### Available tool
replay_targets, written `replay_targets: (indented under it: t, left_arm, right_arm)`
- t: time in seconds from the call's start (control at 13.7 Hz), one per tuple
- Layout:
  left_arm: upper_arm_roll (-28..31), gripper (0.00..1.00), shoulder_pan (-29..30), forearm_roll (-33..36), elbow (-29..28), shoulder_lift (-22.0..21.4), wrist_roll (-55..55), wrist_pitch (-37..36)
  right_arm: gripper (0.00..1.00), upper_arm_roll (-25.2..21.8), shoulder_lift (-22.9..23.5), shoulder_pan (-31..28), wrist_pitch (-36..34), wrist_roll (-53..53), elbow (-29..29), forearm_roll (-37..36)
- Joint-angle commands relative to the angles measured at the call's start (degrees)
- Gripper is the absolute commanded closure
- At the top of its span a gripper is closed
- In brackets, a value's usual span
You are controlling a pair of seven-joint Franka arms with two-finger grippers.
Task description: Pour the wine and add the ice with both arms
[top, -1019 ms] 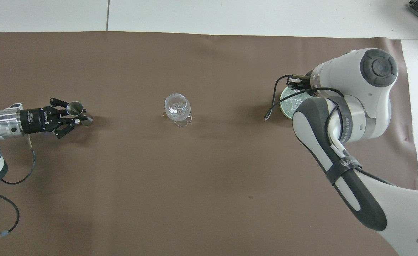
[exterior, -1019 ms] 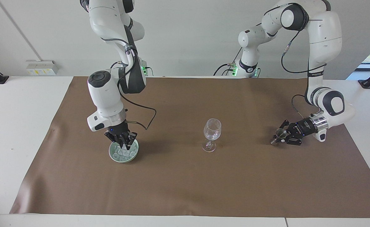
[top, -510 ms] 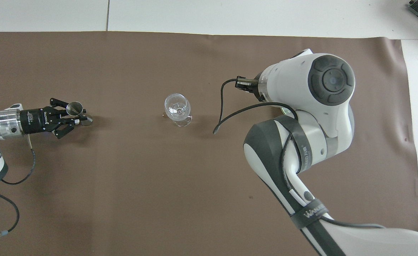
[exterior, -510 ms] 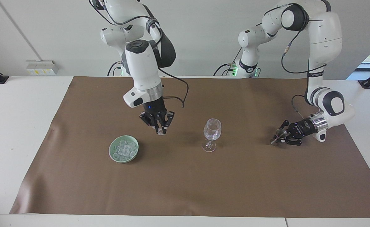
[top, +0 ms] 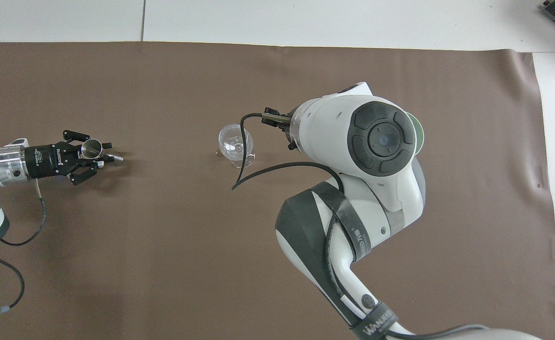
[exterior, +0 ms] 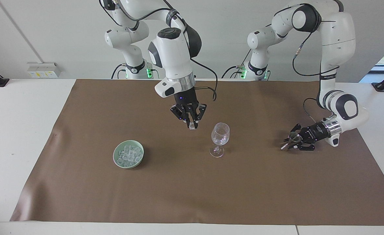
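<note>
My right gripper [exterior: 191, 123] hangs in the air over the mat beside the wine glass [exterior: 220, 134], shut on one clear ice cube [exterior: 192, 127]. The rest of the ice [exterior: 128, 153] lies heaped in a green bowl [exterior: 114, 156] toward the right arm's end. In the overhead view the right arm's wrist hides that gripper, and only the wine glass [top: 235, 143] shows next to it. My left gripper [exterior: 291, 141] lies low at the left arm's end, around a small metal cup [top: 89, 148]. No wine is in view.
A brown mat [exterior: 192, 189] covers most of the white table. The right arm's black cable [top: 239, 156] loops over the glass in the overhead view. A sliver of the green bowl [top: 418, 133] shows past the right arm.
The right gripper rose out of the bowl with an ice cube and swung across to beside the wine glass. The left gripper and its metal cup shifted slightly.
</note>
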Motion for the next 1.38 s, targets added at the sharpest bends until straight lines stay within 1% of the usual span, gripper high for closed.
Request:
replay_targets:
  t: [0.0, 0.07, 0.15, 0.29, 0.36, 0.58, 0.66, 0.8, 1.02, 1.31]
  left_arm:
    - [-0.35, 0.38, 0.57, -0.61, -0.27, 0.08, 0.92, 0.63]
    - [-0.35, 0.13, 0.57, -0.44, -0.09, 0.17, 0.92, 0.63]
    - [-0.35, 0.0, 0.57, -0.26, 0.08, 0.17, 0.83, 0.63]
    - [-0.35, 0.0, 0.83, 0.26, 0.61, 0.26, 0.83, 0.11]
    - [-0.35, 0.0, 1.53, 1.57, 1.57, 0.95, 0.75, -0.16]
    - [-0.35, 0.0, 3.28, 4.92, 3.59, 1.66, 0.83, -1.3]
    - [-0.35, 0.0, 3.47, 6.75, 4.56, 1.75, 0.83, -2.0]
    - [-0.35, 0.0, 4.69, 10.01, 6.58, 2.01, 1.01, -2.62]
    - [-0.35, 0.0, 5.05, 14.14, 9.13, 1.84, 1.18, -2.62]
    - [-0.35, 0.0, 5.66, 21.78, 13.96, 0.88, 2.06, -2.36]
  right_arm:
    - [1.0, -0.03, 1.01, 1.8, 3.9, 4.21, 1.63, 0.28]
    - [1.0, -0.03, 1.09, 2.24, 4.44, 4.66, 1.63, 0.28]
    - [1.0, -0.03, 1.1, 2.51, 4.53, 4.84, 1.72, 0.37]
    - [1.0, -0.03, 1.1, 3.21, 4.36, 4.75, 2.16, 0.46]
    - [1.0, -0.03, 1.18, 3.39, 4.1, 4.75, 2.25, 0.63]
    - [1.0, -0.03, 2.94, 4.27, 3.21, 5.19, 6.11, 0.98]
    - [1.0, -0.03, 2.94, 4.27, 3.3, 5.97, 6.12, 0.99]
    - [1.0, -0.03, 4.95, 5.4, 4.18, 8.43, 6.64, 0.64]
    - [1.0, -0.03, 5.14, 6.37, 3.65, 10.8, 6.38, 0.64]
    - [1.0, -0.03, 4.43, 6.82, 3.21, 12.48, 4.18, 0.19]
